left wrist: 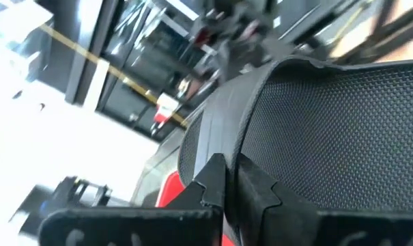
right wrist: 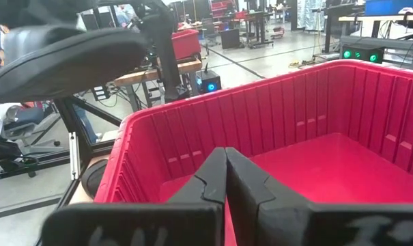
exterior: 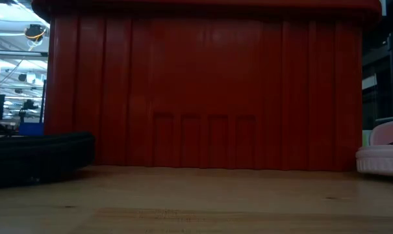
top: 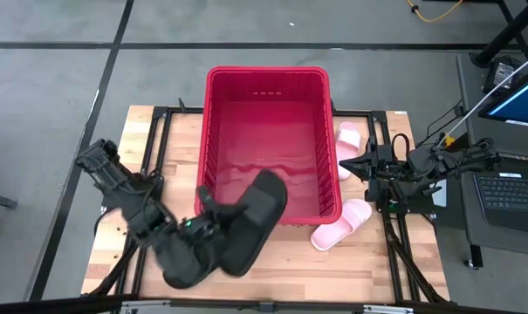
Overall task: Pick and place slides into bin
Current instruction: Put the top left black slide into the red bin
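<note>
- The left gripper point(top: 213, 216) was clenched on a black slide point(top: 253, 218), holding it up off the table with its toe end tipped over the near rim of the bin point(top: 265, 73) — the right wrist view showed that slide hanging in the air beyond the bin's wall.
- In the left wrist view the fingers point(left wrist: 213, 179) looked pinched onto the slide's edge, its textured sole filling the picture just ahead of them.
- A second black slide point(top: 181, 260) lay on the table below that gripper, toward the near edge; the low view caught it as a dark shape on the wood.
- The right gripper point(top: 342, 165) waited at the bin's far side wall, fingers pressed together on nothing, pointing in over the rim.
- One pink slide point(top: 347, 144) sat just outside the bin, right by the right gripper; the other pink slide point(top: 341, 224) lay a little in front of it, near the bin's corner.
- The bin floor looked bare in the high view and the right wrist view — no slide in there yet.
- So the count, as I judged it: none placed, one black slide nearly over the bin, three left on the table.
- The next call seemed plain: carry the held slide farther over the rim before letting go, or it could catch the wall and drop outside.
</note>
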You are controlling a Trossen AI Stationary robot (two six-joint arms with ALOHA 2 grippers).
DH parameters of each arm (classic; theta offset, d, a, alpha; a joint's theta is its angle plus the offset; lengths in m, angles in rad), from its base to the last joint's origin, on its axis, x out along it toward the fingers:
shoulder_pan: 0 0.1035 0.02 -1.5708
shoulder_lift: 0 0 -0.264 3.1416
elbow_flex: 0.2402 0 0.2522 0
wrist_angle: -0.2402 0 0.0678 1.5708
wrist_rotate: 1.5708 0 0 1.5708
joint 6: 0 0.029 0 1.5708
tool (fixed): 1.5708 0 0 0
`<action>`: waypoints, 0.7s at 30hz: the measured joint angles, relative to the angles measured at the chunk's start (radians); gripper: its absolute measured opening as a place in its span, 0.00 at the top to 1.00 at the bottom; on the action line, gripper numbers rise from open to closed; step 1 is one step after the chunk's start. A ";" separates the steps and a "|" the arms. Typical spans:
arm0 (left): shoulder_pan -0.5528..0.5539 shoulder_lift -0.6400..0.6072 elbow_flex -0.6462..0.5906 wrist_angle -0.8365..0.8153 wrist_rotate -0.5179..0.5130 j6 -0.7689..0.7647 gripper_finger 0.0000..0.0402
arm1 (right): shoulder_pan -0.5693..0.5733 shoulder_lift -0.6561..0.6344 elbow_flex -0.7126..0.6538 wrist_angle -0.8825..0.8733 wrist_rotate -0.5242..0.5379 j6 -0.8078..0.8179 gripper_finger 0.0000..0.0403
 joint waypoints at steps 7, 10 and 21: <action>0.167 0.000 0.000 0.036 0.003 0.006 0.98 | 0.000 0.000 0.000 0.058 0.000 -0.005 0.97; 0.241 0.000 0.000 0.043 0.001 -0.016 0.98 | 0.000 0.009 0.000 0.156 0.000 -0.017 0.97; 0.515 0.000 0.000 0.096 -0.033 -0.142 0.98 | 0.000 0.082 0.000 0.463 0.001 -0.323 0.97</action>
